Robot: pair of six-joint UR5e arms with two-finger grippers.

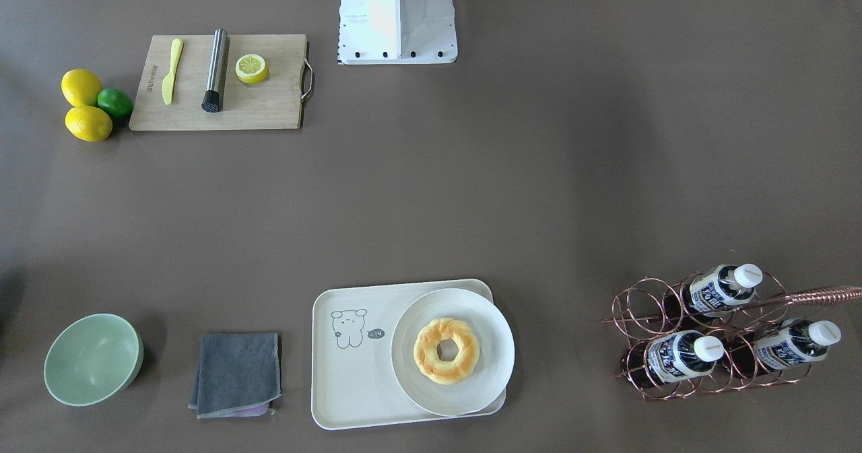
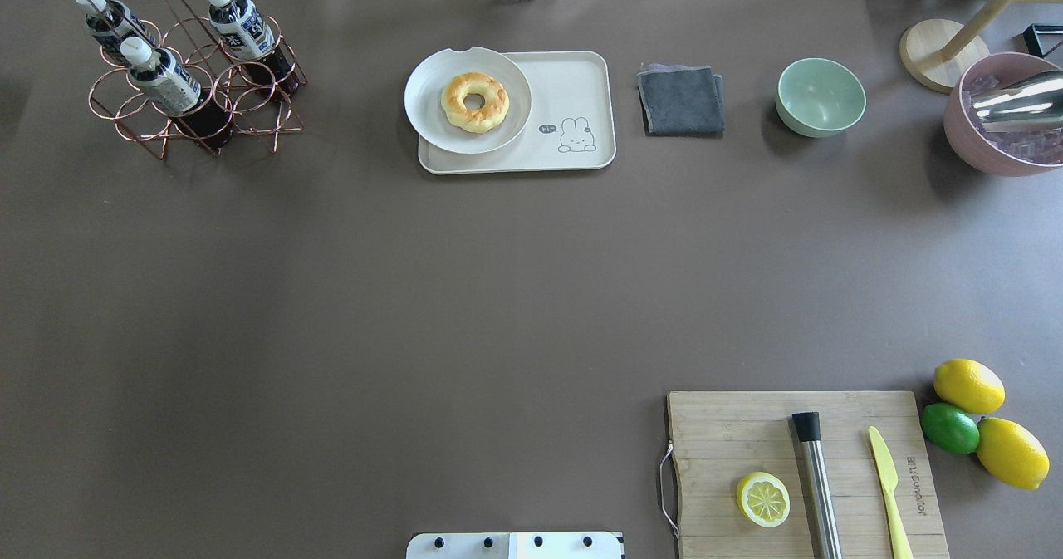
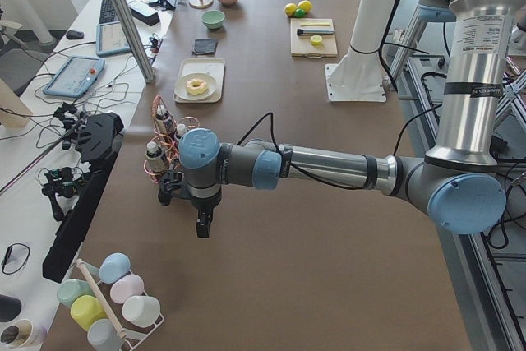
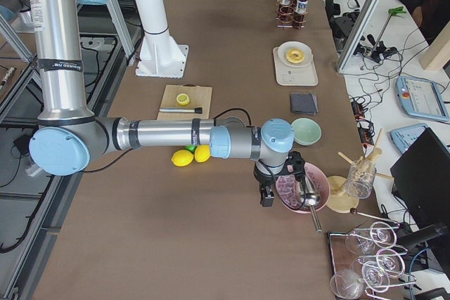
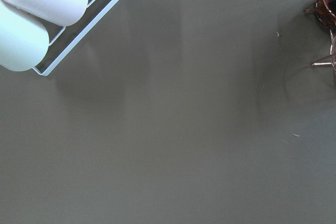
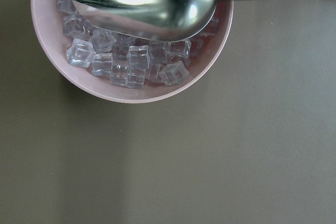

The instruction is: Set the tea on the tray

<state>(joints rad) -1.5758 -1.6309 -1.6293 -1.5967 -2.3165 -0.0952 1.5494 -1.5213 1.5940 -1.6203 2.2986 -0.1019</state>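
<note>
**Jaws on both arms: can't call open or closed**

Jaws only show up small in the two side cameras, so I can't tell on either one. Left gripper (image 3: 201, 223) hangs pointing down over bare table. It has a rack of pastel cups (image 3: 107, 297) on one side and the copper wire rack (image 1: 818, 296) just beside it on the other. All three tea bottles (image 2: 162, 73) stand upright in that copper rack, white caps up. So the tea is near the left gripper and well apart from the tray (image 2: 573, 85).

The tray lies between the two grippers, far from both. A round plate (image 2: 428, 106) with a donut (image 2: 474, 101) covers its end toward the left gripper, and the bear-drawing end is bare. Further toward the right gripper come a grey cloth (image 2: 681, 100) and a green bowl (image 2: 820, 96). Right gripper (image 4: 267, 198) hangs just beside a pink bowl (image 6: 157, 95) of ice cubes (image 6: 128, 61) with a metal scoop (image 6: 147, 3) lying in it.
</note>
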